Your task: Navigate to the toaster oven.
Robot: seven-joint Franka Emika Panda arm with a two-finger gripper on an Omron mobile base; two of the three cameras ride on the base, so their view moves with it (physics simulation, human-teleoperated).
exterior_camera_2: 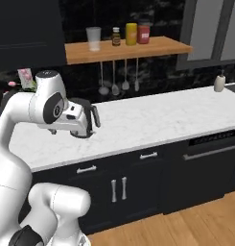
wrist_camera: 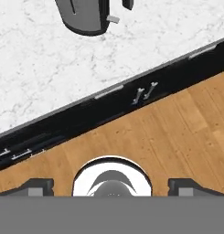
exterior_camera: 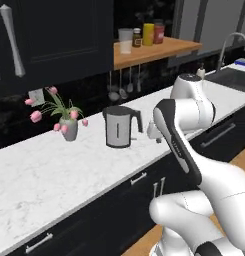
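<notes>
- While my gripper hangs over the floor with fingers set wide and empty, I see a kettle ahead.
- Which way the toaster oven lies from the fingers, I cannot tell.

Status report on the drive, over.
End effector open, holding nothing, above the wood floor. No toaster oven sighted. Ahead: marble counter with electric kettle and tulip vase.

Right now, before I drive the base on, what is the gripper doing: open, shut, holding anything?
Gripper: open, fingertips spread wide apart, nothing between them; it hangs over the wood floor in front of the marble counter.
</notes>
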